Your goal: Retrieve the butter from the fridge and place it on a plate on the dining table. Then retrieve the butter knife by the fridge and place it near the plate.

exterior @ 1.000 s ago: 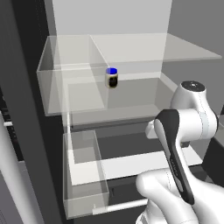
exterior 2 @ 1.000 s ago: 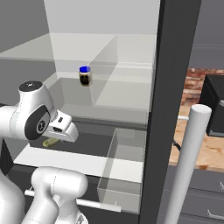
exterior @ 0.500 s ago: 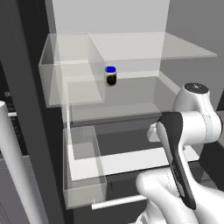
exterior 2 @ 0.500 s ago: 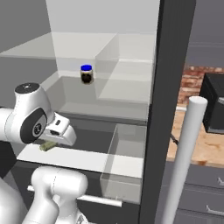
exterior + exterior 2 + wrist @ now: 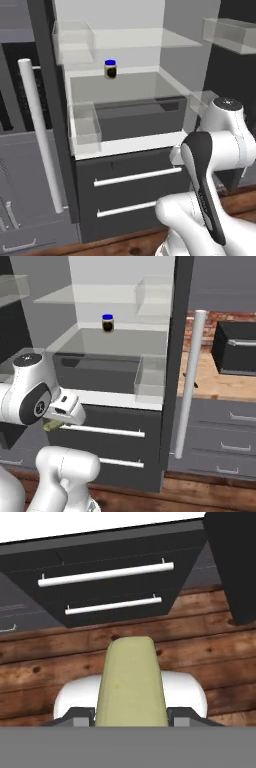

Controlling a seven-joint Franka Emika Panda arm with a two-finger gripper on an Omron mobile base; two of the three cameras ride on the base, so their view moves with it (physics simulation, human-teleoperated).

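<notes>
backed away from the fridge [image 5: 125,165], fingers [image 5: 82,716] hold the butter [image 5: 131,682]; blue-lidded jar [image 5: 110,69] sits on its shelf.

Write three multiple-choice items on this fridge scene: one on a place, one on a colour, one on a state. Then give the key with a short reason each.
1. Where does the jar stand?
A. on a glass shelf inside the fridge
B. on the wooden floor
C. in a door bin

2. What colour is the jar's lid?
A. red
B. blue
C. white

3. What is the state of the tool?
A. open and empty
B. shut on the jar
C. shut on the butter

Key:
1. A, both base views show the jar upright on the shelf at the back of the white interior.
2. B, the lid shows blue over the dark jar in both base views.
3. C, the hand view shows the pale yellow-green stick running out between the two fingers, above the floor in front of the fridge drawers.
</notes>
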